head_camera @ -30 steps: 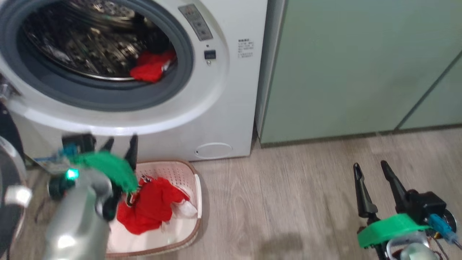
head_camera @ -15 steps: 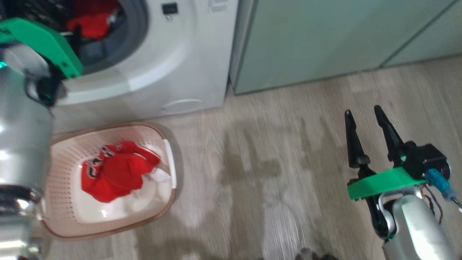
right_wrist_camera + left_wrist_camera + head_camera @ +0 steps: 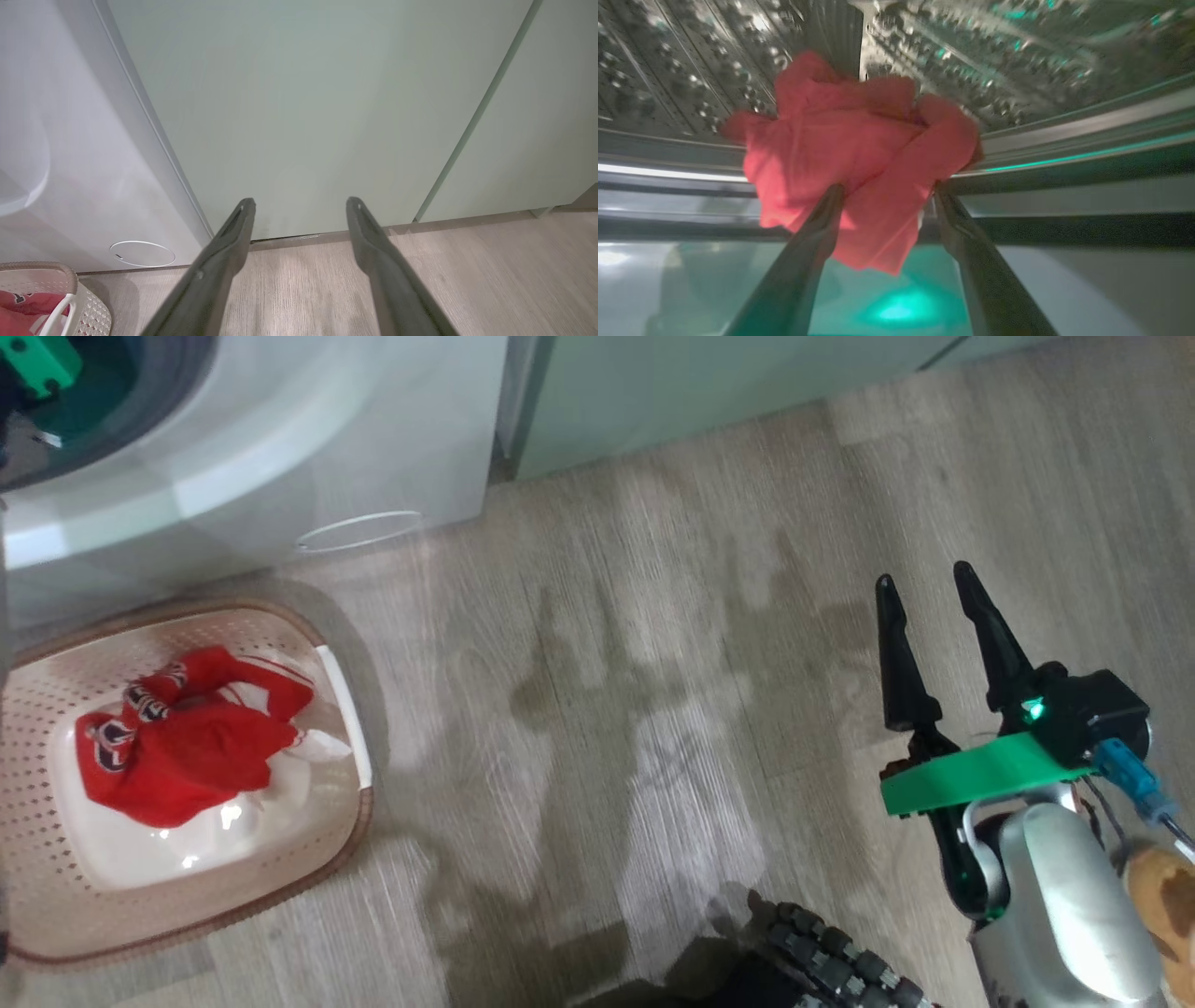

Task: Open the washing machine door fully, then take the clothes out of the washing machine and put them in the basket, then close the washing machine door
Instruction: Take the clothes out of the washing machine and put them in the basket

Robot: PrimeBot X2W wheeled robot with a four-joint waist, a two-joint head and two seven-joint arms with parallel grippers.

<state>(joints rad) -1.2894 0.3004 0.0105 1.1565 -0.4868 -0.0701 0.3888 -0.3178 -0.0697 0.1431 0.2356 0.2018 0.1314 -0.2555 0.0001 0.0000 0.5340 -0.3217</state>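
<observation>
In the drum, clothes are flanked by the wide-open left gripper — a shallow pinch could be lost; right gripper wide too

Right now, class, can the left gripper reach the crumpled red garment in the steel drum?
Probably yes: the open left gripper faces the red garment, jaws spread either side of its lower folds, nothing in between.

Left end effector splayed, right one (likewise)
</observation>
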